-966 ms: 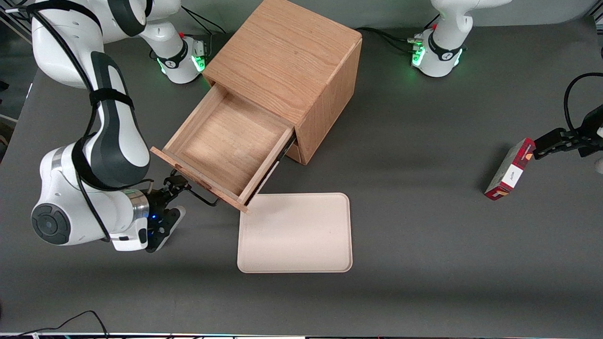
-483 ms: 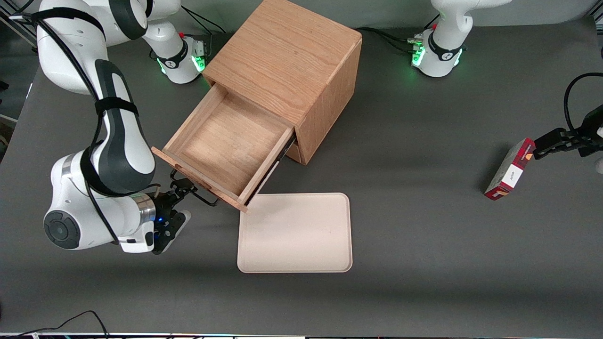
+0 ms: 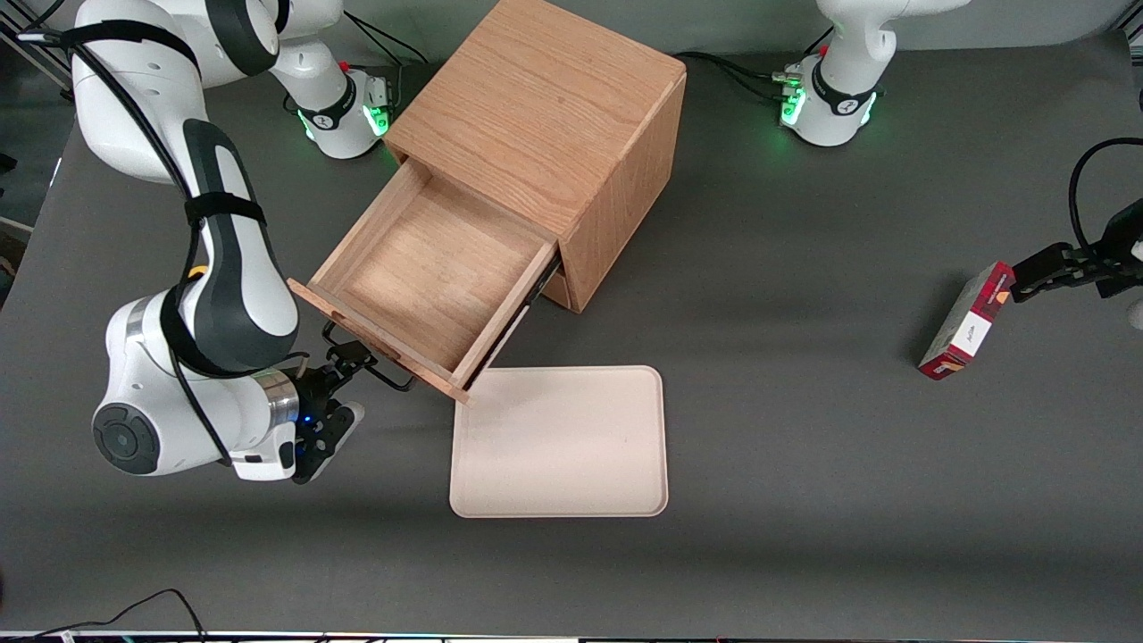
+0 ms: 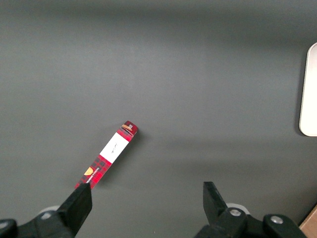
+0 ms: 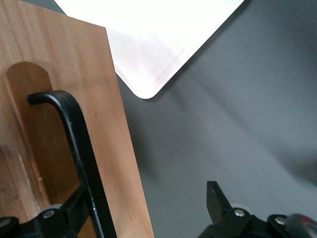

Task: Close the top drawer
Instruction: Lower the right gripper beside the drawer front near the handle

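The top drawer [image 3: 438, 268] of the wooden cabinet [image 3: 545, 98] is pulled far out and is empty inside. Its flat front [image 3: 379, 346] carries a thin black wire handle [image 3: 393, 381]. My right gripper [image 3: 346, 364] is at the drawer front, right beside the handle, with its fingers open. In the right wrist view the drawer front [image 5: 64, 94] and the handle [image 5: 74, 134] fill the space by one finger [image 5: 74, 210]. The handle runs just next to that finger, and my gripper [image 5: 146, 198] holds nothing. The lower drawer is hidden under the open one.
A beige tray [image 3: 559, 441] lies on the table, nearer to the front camera than the drawer, and its corner shows in the right wrist view [image 5: 158, 39]. A red box [image 3: 967, 321] stands toward the parked arm's end of the table and also shows in the left wrist view [image 4: 106, 154].
My right arm has shifted a little toward the cabinet, bringing the gripper closer to the drawer front and handle. The drawer has not visibly moved.
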You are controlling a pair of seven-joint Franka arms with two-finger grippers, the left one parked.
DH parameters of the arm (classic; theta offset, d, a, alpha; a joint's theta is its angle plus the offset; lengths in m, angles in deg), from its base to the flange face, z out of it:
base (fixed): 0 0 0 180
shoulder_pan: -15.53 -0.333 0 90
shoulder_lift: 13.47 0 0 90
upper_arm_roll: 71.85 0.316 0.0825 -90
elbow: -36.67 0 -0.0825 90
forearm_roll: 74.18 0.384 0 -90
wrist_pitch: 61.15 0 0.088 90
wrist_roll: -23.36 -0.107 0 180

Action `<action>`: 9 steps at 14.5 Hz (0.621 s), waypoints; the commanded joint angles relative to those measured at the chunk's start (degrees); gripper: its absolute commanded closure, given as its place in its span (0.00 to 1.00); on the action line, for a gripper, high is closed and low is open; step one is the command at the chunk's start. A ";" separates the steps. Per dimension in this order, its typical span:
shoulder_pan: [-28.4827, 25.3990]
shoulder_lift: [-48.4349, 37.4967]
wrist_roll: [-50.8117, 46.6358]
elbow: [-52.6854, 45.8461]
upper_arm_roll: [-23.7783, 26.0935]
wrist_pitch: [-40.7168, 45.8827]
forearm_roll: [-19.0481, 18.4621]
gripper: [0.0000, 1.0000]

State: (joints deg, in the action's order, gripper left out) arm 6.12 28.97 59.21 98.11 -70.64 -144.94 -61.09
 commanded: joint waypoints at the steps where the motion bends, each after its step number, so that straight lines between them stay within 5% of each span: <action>1: 0.35 -1.39 -1.05 2.80 -0.07 -1.55 1.67 0.00; 9: 0.18 -9.47 -1.83 15.80 0.02 -6.03 5.98 0.00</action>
State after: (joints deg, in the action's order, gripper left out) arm 6.30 25.04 58.94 105.79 -70.64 -148.24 -57.58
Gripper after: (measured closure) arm 0.000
